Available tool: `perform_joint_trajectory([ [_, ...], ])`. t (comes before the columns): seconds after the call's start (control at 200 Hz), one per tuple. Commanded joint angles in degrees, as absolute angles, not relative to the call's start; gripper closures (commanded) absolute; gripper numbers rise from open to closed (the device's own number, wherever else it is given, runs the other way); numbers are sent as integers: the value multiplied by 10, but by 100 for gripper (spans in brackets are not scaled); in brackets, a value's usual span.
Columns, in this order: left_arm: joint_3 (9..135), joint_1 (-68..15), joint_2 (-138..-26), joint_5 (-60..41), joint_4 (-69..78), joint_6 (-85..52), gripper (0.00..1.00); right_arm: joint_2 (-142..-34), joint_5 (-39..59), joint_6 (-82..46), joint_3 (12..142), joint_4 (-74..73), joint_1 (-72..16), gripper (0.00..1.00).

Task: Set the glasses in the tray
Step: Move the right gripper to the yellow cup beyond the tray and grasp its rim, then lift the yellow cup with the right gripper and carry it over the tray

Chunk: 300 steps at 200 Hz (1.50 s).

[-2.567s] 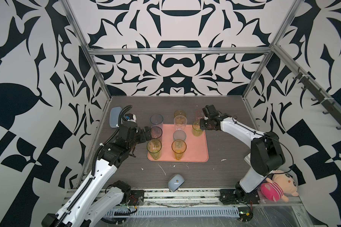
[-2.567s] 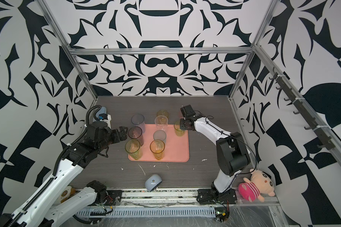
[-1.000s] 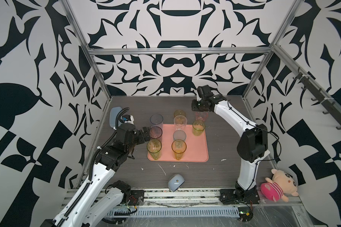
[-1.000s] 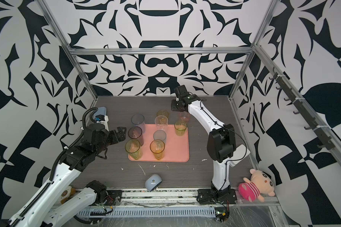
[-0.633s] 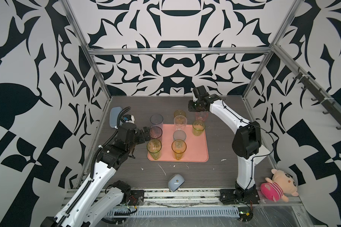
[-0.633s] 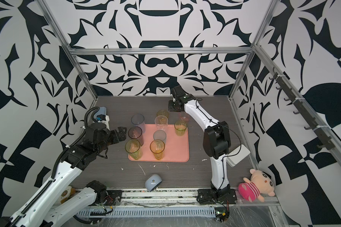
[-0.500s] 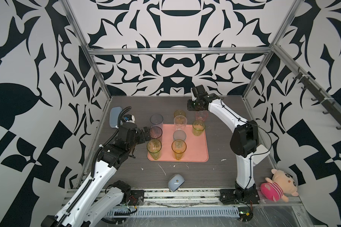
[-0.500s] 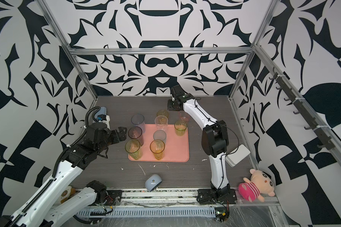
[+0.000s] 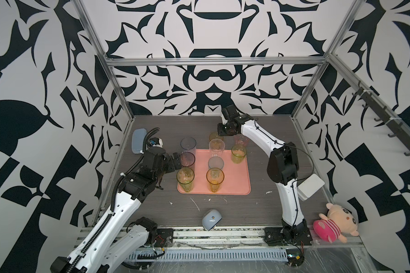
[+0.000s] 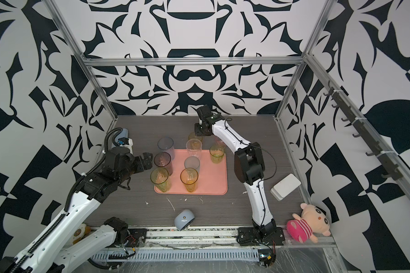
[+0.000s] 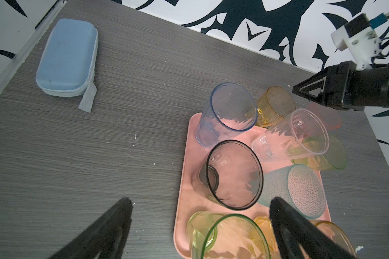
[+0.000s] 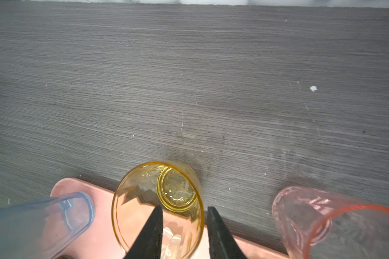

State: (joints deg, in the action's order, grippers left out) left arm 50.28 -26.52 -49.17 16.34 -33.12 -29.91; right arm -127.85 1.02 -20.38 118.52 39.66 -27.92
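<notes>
Seven glasses (image 9: 214, 176) are standing in the pink tray (image 9: 237, 186), with a blue glass (image 9: 188, 146) at its far corner. The amber glass (image 12: 133, 201) and pink glass (image 12: 301, 213) are standing on the table (image 9: 258, 208) just beyond. The right gripper (image 12: 182, 208) is hovering at the amber rim, jaws slightly apart. The left gripper (image 11: 201, 199) is gaping wide, empty.

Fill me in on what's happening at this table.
Two arms are filling the pink tray with tumblers; most already stand on it. A short amber glass and a pink glass sit on the table just beyond its far edge. The right gripper, jaws partly apart and empty, hangs over the amber glass. The left gripper is wide open beside the grey glass at the tray's left edge.
</notes>
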Motion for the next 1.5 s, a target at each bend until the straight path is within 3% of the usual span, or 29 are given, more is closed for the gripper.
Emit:
perform_joint_trajectory([
  [0.0,521,-263,-487,177,-356,-291,1,-1275,-4,-197,1220,411,-279,62],
  [0.59,519,-263,-482,187,-363,-289,0,-1320,-34,-196,1253,434,-284,56],
  [1.495,521,-263,-483,184,-371,-288,1,-1349,-33,-204,1282,451,-284,86],
])
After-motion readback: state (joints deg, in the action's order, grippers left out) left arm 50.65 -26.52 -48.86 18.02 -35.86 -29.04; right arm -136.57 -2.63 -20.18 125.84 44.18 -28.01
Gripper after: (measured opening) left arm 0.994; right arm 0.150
